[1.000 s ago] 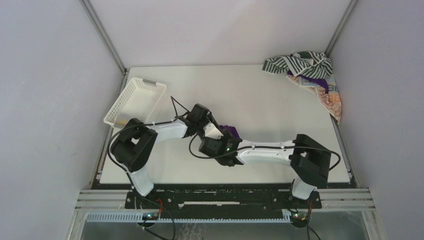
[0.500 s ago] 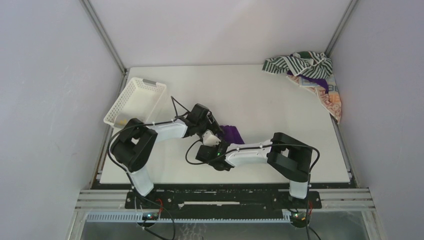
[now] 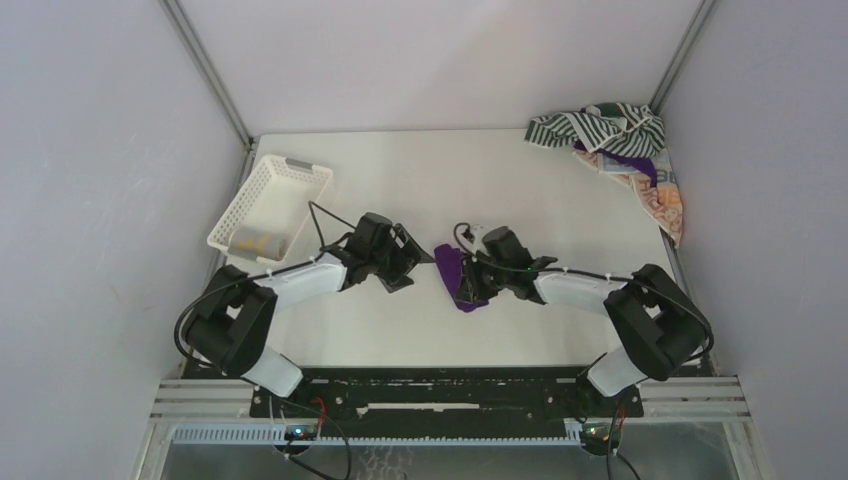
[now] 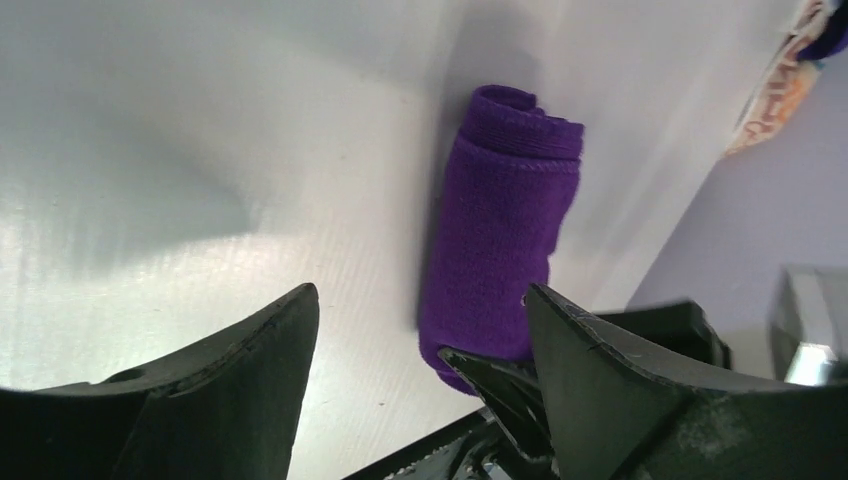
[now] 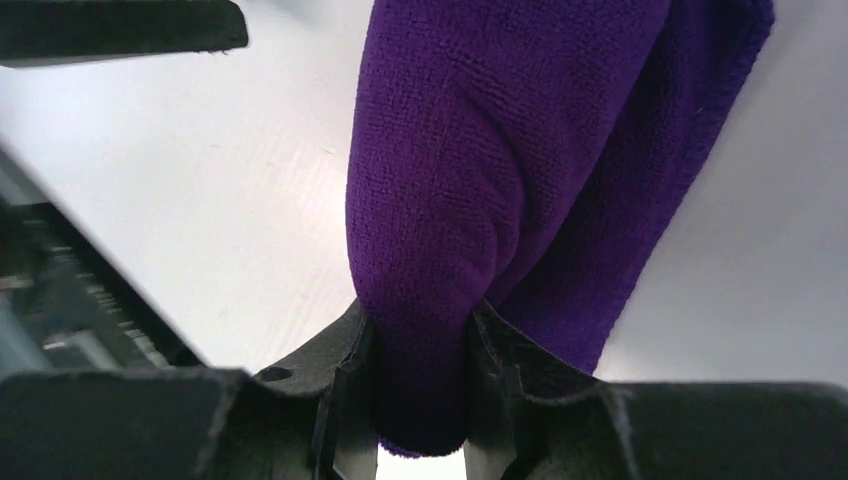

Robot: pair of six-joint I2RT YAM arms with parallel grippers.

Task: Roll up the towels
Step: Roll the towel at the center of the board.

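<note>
Two stretches of bare table (image 3: 520, 190) lie open: a wide band from the middle toward 12 o'clock, and the near strip at 6 o'clock in front of the arm bases. At 10 o'clock the white lattice basket (image 3: 285, 190) sits close to the left edge, with a yellow towel (image 3: 255, 242) rolled up in its near end. At 1 to 2 o'clock, in the far right corner, a loose heap lies against the wall. The green-and-white striped towel (image 3: 598, 127) is on top, and the orange/beige patterned towel (image 3: 662, 200) spills along the right edge. The surface is smooth matte white, boxed in on three sides by pale grey-lilac walls (image 3: 100, 200).

The purple towel (image 3: 452, 275) lies rolled a little toward 6 o'clock of centre, its length running roughly 12 to 6. The right arm (image 3: 580, 290) reaches in low from 3 o'clock, forearm nearly flat. The right gripper (image 5: 420, 385) has its fingers (image 5: 345, 400) pinched onto the roll toward its 6 o'clock end. The left arm (image 3: 300, 282) stretches in from 9 o'clock. The left gripper (image 4: 420, 300) faces the roll from just beside it, its fingers (image 4: 230, 400) spread wide and holding nothing.
</note>
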